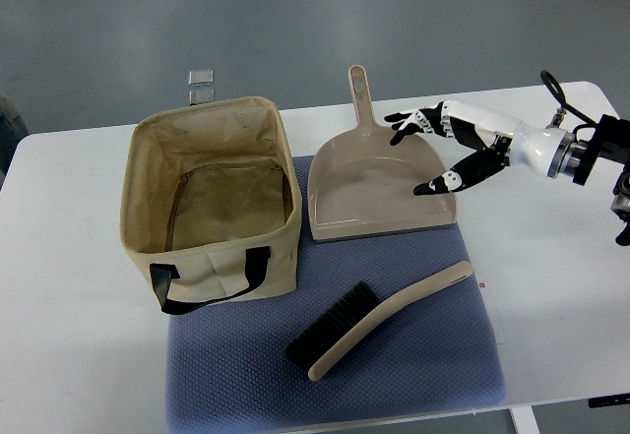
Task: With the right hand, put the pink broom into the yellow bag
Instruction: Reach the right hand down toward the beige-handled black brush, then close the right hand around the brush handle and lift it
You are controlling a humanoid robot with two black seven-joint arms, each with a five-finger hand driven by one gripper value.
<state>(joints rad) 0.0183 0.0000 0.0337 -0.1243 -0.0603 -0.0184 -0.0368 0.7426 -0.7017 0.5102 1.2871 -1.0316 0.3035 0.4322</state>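
A broom [379, 321] with a beige-pink handle and black bristles lies on the blue mat [443, 365], bristles toward the lower left, handle pointing up right. The yellow-tan fabric bag [210, 201] stands open and empty at the left, with black handles. My right hand [433, 154] comes in from the right edge and hovers above the right part of the dustpan [379, 183], fingers spread and holding nothing. It is well above and to the right of the broom.
The beige dustpan lies at the mat's far edge, handle pointing away. A small clear box [202, 86] stands behind the bag. The white table [69, 306] ends near the picture's bottom and right.
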